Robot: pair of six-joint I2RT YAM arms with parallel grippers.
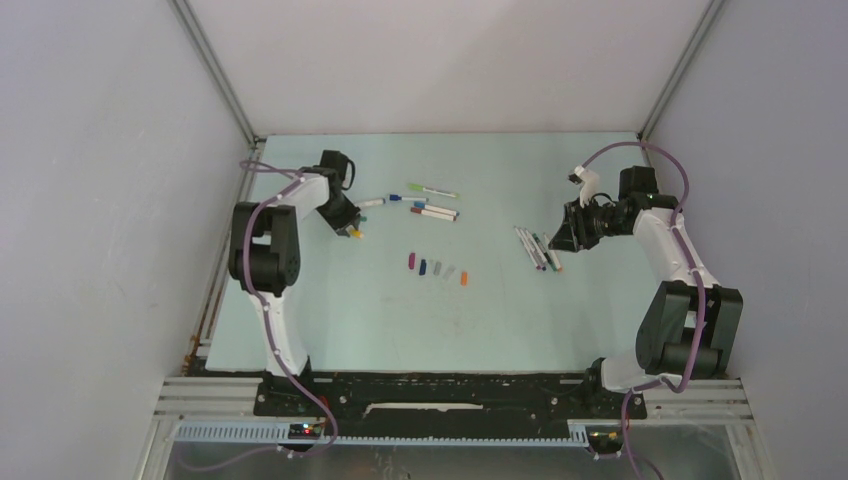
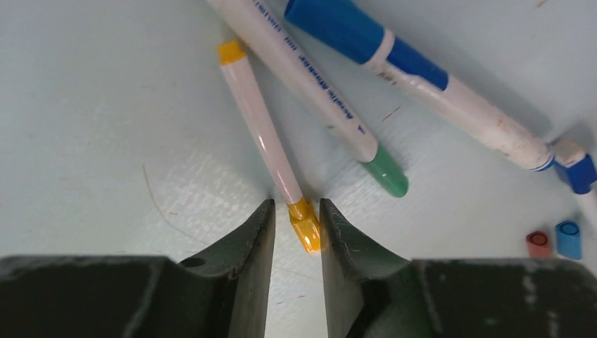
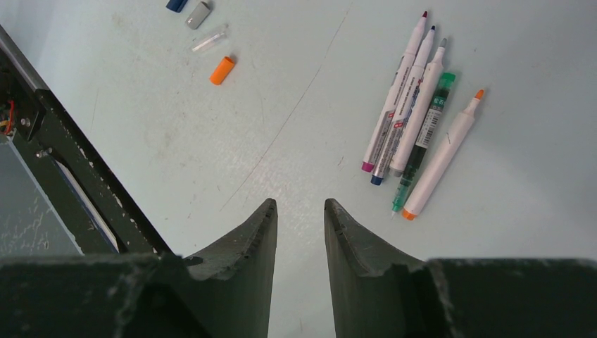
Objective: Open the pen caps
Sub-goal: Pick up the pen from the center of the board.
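Five loose pen caps (image 1: 437,267), purple, blue, grey, a pale one and orange, lie in a short row at the middle of the pale green desk (image 1: 330,320), seen from overhead. On the right arm's side of the row, five uncapped pens (image 1: 537,248) lie side by side, coloured tips bare. Behind the row, more pens (image 1: 432,202) lie scattered, with green, blue and red ends among them. On the left arm's side of the row, the left claw (image 2: 297,211) is down at the desk. Its fingers are narrowly parted, and the yellow end of a yellow pen (image 2: 264,134) lies in the gap, close against one finger and clear of the other; no grip on it shows. Just beyond that pen lie a green-capped pen (image 2: 331,105) and a blue-capped pen (image 2: 422,77), with the red end (image 2: 538,243) and the blue end of two more pens farther off. The right claw (image 3: 299,211), beyond the uncapped pens as seen from the row, hangs above bare desk, narrowly parted and empty.
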